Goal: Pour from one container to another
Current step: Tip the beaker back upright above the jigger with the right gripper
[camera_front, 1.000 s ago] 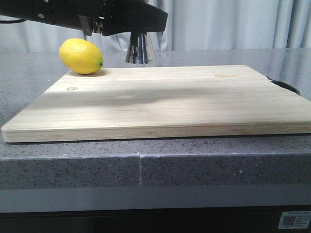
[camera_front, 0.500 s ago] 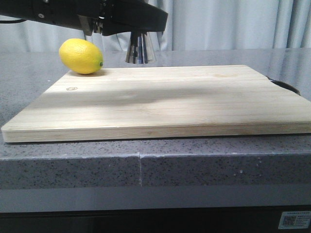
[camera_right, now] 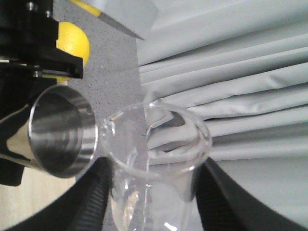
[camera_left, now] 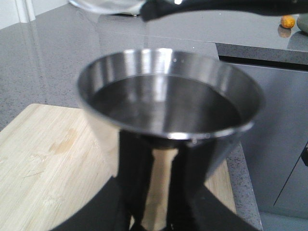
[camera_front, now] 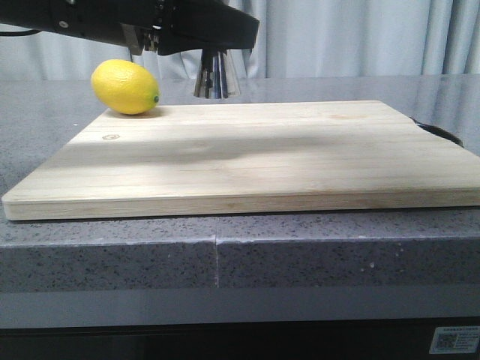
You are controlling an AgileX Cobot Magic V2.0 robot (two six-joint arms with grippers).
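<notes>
Left gripper, jaws clamped on the steel jigger, holds it above the cutting board near a lemon, while right gripper, jaws clamped on the glass beaker, tilts its lip beside the jigger's rim.

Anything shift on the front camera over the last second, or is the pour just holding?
Nothing visibly changed. The left claw stays shut on the steel jigger above the cutting board, and the lemon sits where it was at the board's far left corner.
</notes>
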